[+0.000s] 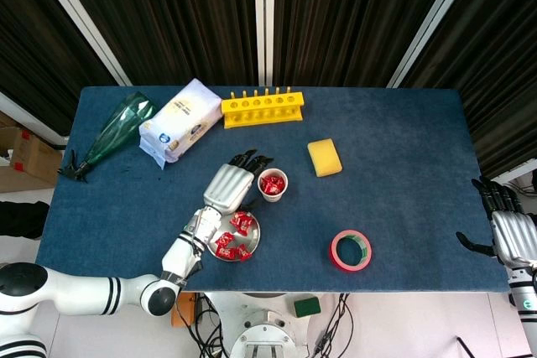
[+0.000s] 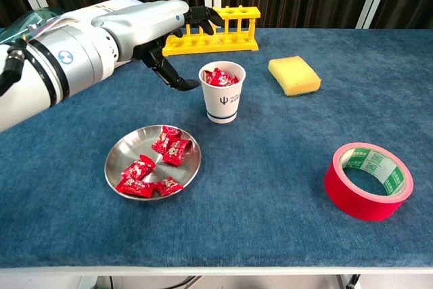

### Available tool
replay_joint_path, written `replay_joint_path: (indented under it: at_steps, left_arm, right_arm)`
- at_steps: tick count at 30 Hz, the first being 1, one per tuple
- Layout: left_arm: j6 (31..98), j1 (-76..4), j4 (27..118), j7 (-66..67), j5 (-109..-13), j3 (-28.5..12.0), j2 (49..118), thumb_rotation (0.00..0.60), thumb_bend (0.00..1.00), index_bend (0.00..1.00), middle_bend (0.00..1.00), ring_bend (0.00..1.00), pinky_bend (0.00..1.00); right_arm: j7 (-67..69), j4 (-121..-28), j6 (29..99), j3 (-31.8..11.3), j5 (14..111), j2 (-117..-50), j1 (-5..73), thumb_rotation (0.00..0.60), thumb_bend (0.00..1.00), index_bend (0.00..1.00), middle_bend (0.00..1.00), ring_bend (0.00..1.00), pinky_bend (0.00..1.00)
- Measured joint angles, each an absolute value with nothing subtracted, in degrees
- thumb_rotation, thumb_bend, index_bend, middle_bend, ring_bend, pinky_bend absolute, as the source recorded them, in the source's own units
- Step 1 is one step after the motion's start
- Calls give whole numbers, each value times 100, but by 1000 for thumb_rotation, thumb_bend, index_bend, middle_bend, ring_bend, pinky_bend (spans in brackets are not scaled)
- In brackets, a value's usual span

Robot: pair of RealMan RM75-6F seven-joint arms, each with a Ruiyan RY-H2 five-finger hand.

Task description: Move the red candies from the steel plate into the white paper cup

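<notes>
Chest view shows the left hand (image 2: 177, 38) hovering just left of the paper cup (image 2: 222, 91), fingers (image 2: 177, 79) spread and holding nothing, while several red candies (image 2: 154, 166) lie on the steel plate (image 2: 122, 145) and others already fill the cup. A careless sweep could tip the light cup, spilling candies across the bench (image 2: 284, 187). Far right, the right hand (image 1: 513, 230) rests open, idle.

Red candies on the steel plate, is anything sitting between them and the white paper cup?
Nothing visible does. The red candies lie on the steel plate, and only bare blue cloth separates it from the white paper cup. The left hand hangs beside the cup, above that path, holding nothing.
</notes>
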State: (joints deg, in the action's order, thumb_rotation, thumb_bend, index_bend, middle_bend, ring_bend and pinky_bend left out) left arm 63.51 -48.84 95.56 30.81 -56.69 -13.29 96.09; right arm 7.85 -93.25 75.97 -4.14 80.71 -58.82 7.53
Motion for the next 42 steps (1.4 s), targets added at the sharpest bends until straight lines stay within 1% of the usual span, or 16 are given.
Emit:
replay_joint_path:
  at_steps: [11,17,23,29,33,39,42]
  left_arm:
    - [6465,-4860,9722,3227,-5708,-1260,9603,600,263,173,141,44,175]
    - [6550,-4787,9891,3367,-5754,-1126,9526,600,264,188,141,44,166]
    - [6612,-4696,10335,3529,-5671,-1002,9332,600,265,189,141,44,166]
    - [6981,-4261,10802,3491,-5939,-552,8970,600,278,202,150,48,169]
    - [7170,-3877,10977,3183,-6339,-158,8733,600,285,220,166,60,179]
    - [7067,-3552,11083,2933,-6694,460,8364,600,285,227,166,60,179]
    - [6968,-3447,11062,2883,-6814,572,8308,600,276,229,166,60,179]
  right_arm:
    - [835,-9323,7657,-396,8134,-5867,725,600,204,0,0,0,0]
    - [783,-9318,7615,-388,8123,-5884,741,600,204,0,0,0,0]
    - [699,-9329,7584,-402,8060,-5916,759,600,204,0,0,0,0]
    - [661,-9329,7528,-403,8018,-5930,775,600,204,0,0,0,0]
    - [609,-9325,7477,-396,8009,-5955,799,600,204,0,0,0,0]
    - [441,-9339,7447,-376,8014,-6023,827,600,204,0,0,0,0]
    - [373,-9360,7479,-372,8010,-6050,817,600,203,0,0,0,0]
